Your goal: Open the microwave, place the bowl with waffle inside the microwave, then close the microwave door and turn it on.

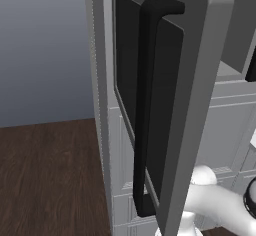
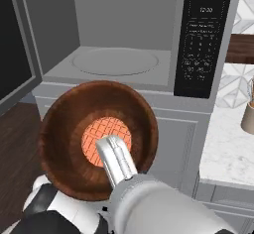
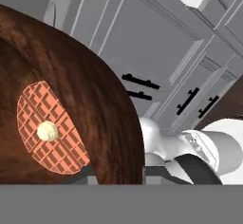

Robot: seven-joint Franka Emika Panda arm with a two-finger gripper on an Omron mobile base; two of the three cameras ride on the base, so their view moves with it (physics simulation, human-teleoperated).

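Note:
The microwave [image 2: 206, 39] stands open, its grey cavity and round turntable [image 2: 116, 61] bare. The microwave door [image 1: 170, 105] is swung out to the left, its long black bar handle [image 1: 145, 105] facing the left base camera; its edge also shows as the door [image 2: 15, 54]. A brown wooden bowl [image 2: 64, 129] hangs in the air just below and in front of the cavity, tilted toward the camera. An orange waffle [image 2: 96, 134] lies in it. My gripper [image 2: 111, 148] is shut on the bowl's near rim. In the hand view the bowl [image 3: 95, 90] holds the waffle [image 3: 42, 118], and the gripper [image 3: 118, 173] straddles the rim.
Grey panelled cabinets with small black handles [image 3: 142, 83] lie below the microwave. A white marble counter [image 2: 228, 148] runs to the right, with a beige vessel [image 2: 248, 114] at its edge. Dark wood floor [image 1: 50, 180] spreads left of the open door.

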